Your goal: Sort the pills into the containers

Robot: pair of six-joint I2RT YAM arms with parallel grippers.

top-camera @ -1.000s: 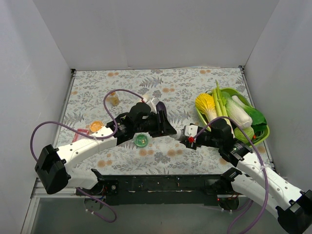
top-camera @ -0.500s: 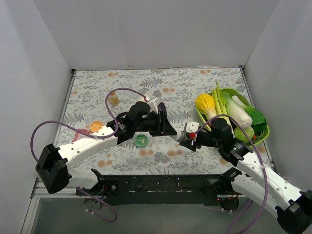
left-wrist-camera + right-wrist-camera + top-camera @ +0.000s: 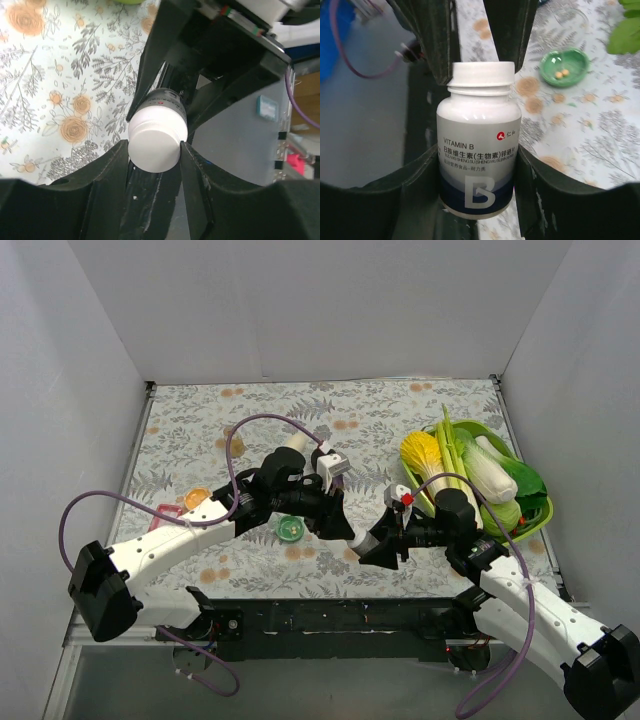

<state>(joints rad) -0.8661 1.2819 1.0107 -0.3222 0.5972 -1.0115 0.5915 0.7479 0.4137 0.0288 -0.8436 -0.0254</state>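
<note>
Since a second ago both arms have shifted a little toward the near edge of the counter (image 3: 420,420) and meet short of it. The left tool (image 3: 154,150) has tightened as it arrived.

Closest to me, the right tool (image 3: 479,175) pinches the body of a white vitamin bottle (image 3: 479,145), one finger on each side of the label. The left tool is pressed onto the bottle's white cap (image 3: 154,145), with a finger on each flank of it. The bottle hangs between the two tools, lying close to level by the look of it, with the cap toward the left arm. It sits over the patterned counter top rather than over any dish.

That is where I'd worry. If the cap twists free here with the neck low, pills could pour onto the counter. The bottle's smooth wall could also turn inside the right tool's grip instead of the cap loosening. A jerk at release might fling the cap.

A little further in sits the green dish (image 3: 291,529), just beside the left arm, holding two small orange pills (image 3: 559,74). An elbow sweep could knock it. Beyond it to the left is the orange dish (image 3: 197,499), and further back a third dish (image 3: 232,445) whose colour I cannot tell. The vegetable tray (image 3: 545,505) sits well apart on the right.
</note>
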